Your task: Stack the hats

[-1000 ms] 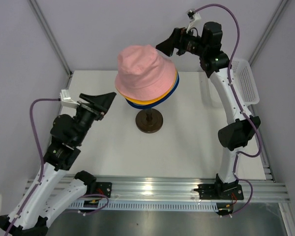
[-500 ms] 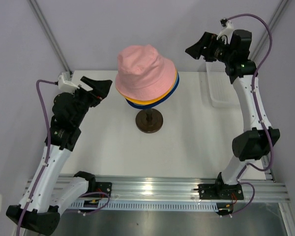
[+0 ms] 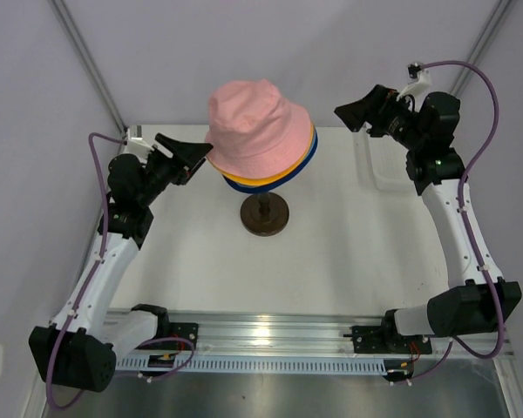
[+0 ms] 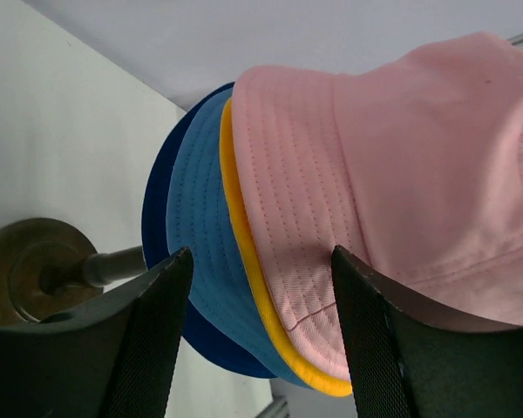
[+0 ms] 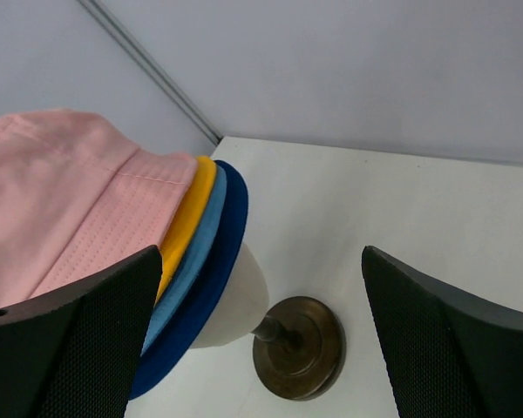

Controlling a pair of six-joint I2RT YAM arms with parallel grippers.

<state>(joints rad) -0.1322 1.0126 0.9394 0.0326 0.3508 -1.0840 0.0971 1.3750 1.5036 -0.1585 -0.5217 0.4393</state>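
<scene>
No brand, label or writing can be read anywhere in the three views.

The only container, a white mesh basket (image 3: 376,165), lies at the upper right of the counter (image 3: 331,261) in the top view, largely hidden behind the right arm; nothing can be made out inside it.

The hats sit stacked in the upper centre of the top view, on a cream mannequin head (image 5: 235,300) carried by a thin post on a dark round base (image 3: 265,214). The pink hat (image 3: 254,126) is on top, with the yellow-orange hat (image 3: 307,150), the light blue hat (image 4: 196,235) and the dark blue hat (image 5: 211,287) nested under it so that only their brims show.

The left gripper (image 3: 192,155) is at the left edge of the stack, its fingers apart and empty, with the layered brims between the two fingers in the left wrist view; whether they touch the fabric cannot be told. The right gripper (image 3: 359,109) is in the upper right of the top view, well apart from the hats, fingers spread wide and holding nothing.

Compared with half a second ago, the left gripper has moved in from just left of the stack to its brim. The right arm has leaned further right and now covers more of the basket, while the hats have not shifted.
</scene>
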